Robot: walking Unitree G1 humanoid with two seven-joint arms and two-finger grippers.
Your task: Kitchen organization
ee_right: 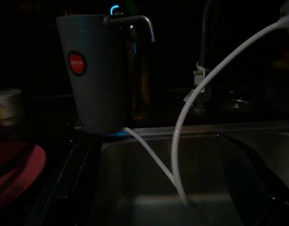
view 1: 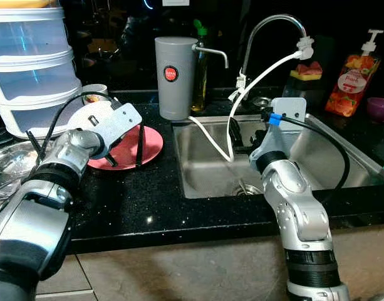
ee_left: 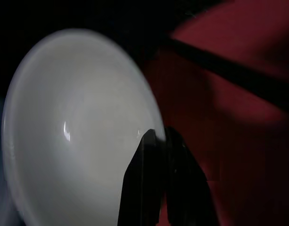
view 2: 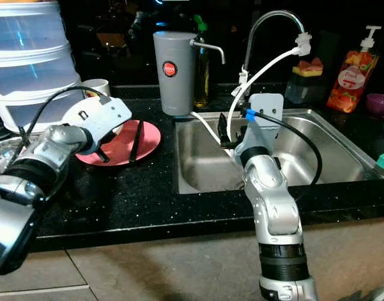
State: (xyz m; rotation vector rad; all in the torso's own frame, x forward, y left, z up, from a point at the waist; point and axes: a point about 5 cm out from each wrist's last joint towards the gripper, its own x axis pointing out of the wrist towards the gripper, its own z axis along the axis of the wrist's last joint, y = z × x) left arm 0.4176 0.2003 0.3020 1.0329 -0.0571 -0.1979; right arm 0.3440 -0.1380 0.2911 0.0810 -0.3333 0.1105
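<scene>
Left end effector [view 1: 124,149] is reaching over the pink plate [view 1: 151,142] on the dark surface [view 1: 154,200], just left of the sink [view 1: 204,169]. Its two black fingers are standing close together. Left wrist view is showing a white bowl [ee_left: 73,132] close up, with dark fingertips [ee_left: 156,183] at its rim; cannot tell whether they are pinching it.

Right end effector [view 2: 232,135] is hanging over the sink basin, fingers spread wide and holding nothing, near the white hose [view 1: 242,100] running down from the faucet [view 1: 273,28].

A grey water filter [view 1: 175,75] is standing behind the plate. Stacked translucent containers [view 1: 32,69] are sitting far left, and a soap bottle [view 1: 353,75] far right.
</scene>
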